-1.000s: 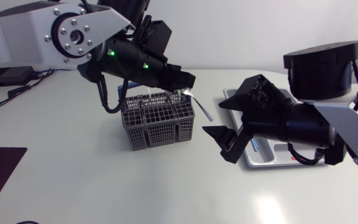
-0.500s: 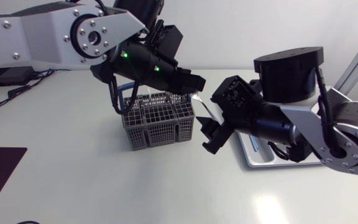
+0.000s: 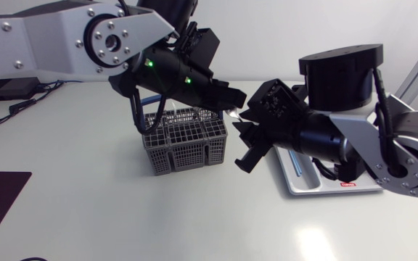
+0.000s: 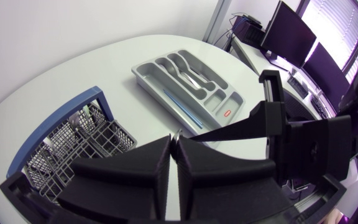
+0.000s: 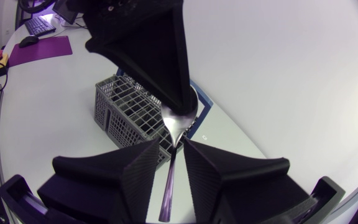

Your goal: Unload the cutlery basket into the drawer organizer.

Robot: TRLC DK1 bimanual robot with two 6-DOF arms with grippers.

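**Spoon held over the basket, between both sets of fingers**

My left fingers (image 3: 222,97) are pressed together on the bowl end of a spoon (image 5: 178,119), pinching it above the right-hand rim of the cutlery basket (image 3: 186,142); in the left wrist view only a small bright tip of the spoon (image 4: 178,133) shows where the left fingers (image 4: 166,163) meet. My left arm comes in from the worktop's left edge and hangs over the basket.

My right fingers (image 3: 247,154) are spread, one on each side of the spoon's handle; in the right wrist view the handle runs down the gap between the right fingers (image 5: 143,169) with space showing on both sides, so they are not gripping it. The right arm comes in from the right edge and lies over the drawer organizer (image 3: 325,191).

The basket (image 4: 73,142) stands on the worktop (image 3: 85,217) about midway between its left and right edges, nearer the far edge, upright, with a blue frame on one side; a few pale pieces stand in it beside that frame. The organizer (image 4: 140,70) lies flat towards the right edge, well apart from the basket (image 5: 126,107); a thin blue stick (image 4: 180,103) lies in one long compartment, and some metal cutlery in a middle one.
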